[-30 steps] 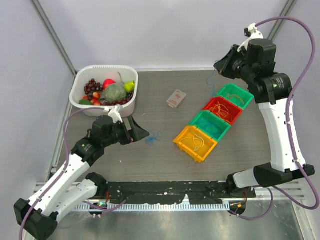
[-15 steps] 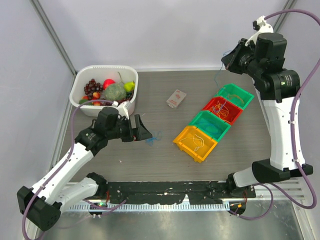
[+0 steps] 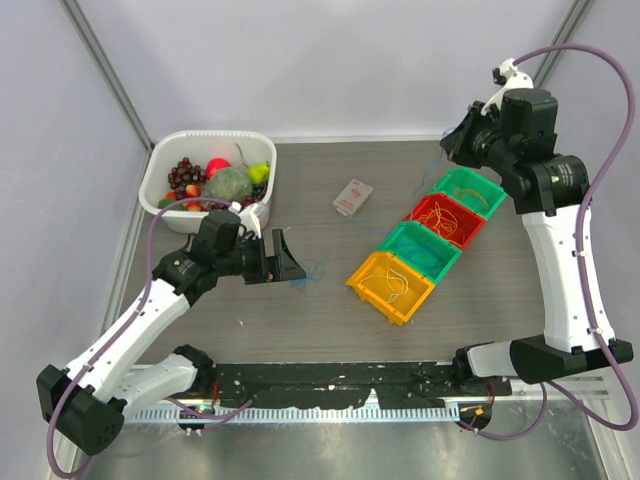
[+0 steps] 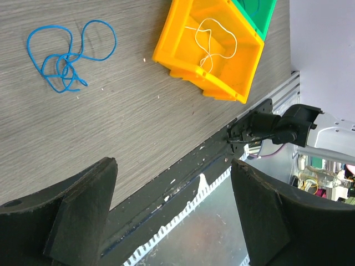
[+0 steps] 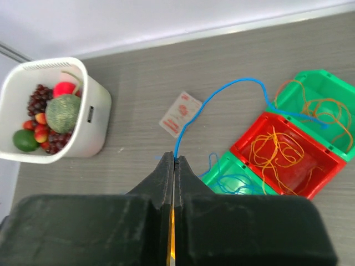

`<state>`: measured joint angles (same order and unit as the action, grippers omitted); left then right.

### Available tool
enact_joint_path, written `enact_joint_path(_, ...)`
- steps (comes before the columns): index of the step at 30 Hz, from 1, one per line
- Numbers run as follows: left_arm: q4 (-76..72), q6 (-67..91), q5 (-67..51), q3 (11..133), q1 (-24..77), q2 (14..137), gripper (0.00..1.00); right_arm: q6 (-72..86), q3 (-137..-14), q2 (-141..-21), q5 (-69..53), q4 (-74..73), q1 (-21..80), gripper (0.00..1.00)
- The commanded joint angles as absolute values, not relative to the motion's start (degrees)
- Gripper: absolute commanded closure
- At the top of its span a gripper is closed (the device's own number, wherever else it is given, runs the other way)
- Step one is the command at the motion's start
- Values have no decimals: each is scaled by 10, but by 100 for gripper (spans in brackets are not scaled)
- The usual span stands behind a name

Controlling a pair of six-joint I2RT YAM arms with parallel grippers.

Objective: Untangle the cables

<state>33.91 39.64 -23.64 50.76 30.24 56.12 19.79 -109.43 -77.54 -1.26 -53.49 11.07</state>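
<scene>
A loose tangle of blue cable (image 4: pixel 66 55) lies on the grey table (image 3: pixel 330 160), just right of my left gripper (image 3: pixel 285 258). That gripper hangs open above the left part of the table, holding nothing. My right gripper (image 5: pixel 175 160) is raised at the back right (image 3: pixel 447 140) and is shut on the end of another blue cable (image 5: pixel 222 91). This cable arcs down to the far green bin (image 5: pixel 333 88). A white cable (image 4: pixel 213 39) lies in the yellow bin (image 3: pixel 390 285). Orange cables (image 5: pixel 277 155) fill the red bin (image 3: pixel 445 218). More blue cables (image 5: pixel 233 180) lie in the teal bin (image 3: pixel 420 250).
A white basket (image 3: pixel 165 200) of plastic fruit stands at the back left. A small white and red card (image 3: pixel 352 196) lies mid-table. The bins form a diagonal row on the right. A black rail (image 4: pixel 183 183) runs along the near edge.
My left gripper has moved right, closer to the blue tangle, still open. The right arm rose, then came back down a little, with the blue cable held throughout.
</scene>
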Motion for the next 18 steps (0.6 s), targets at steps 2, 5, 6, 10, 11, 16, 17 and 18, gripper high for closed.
enact_joint_path(2, 357, 375, -246, 541, 300, 545, 13, 177, -1044, -737, 23, -498, 110, 99)
enact_joint_path(5, 359, 373, -248, 543, 300, 551, 13, 171, -1039, -736, 36, -504, 110, 99)
enact_joint_path(6, 359, 372, -249, 543, 300, 553, 13, 166, -1041, -736, 42, -507, 110, 99)
enact_joint_path(10, 357, 372, -250, 542, 299, 554, 13, 156, -1076, -740, 56, -534, 109, 99)
enact_joint_path(11, 357, 373, -249, 542, 299, 555, 13, 154, -1093, -743, 58, -540, 109, 99)
enact_joint_path(16, 354, 372, -249, 544, 300, 561, 13, 161, -1126, -747, 39, -566, 109, 99)
enact_joint_path(17, 353, 371, -250, 544, 300, 562, 13, 165, -1124, -745, 33, -570, 109, 99)
enact_joint_path(18, 356, 371, -250, 545, 300, 564, 13, 167, -1122, -744, 33, -572, 110, 99)
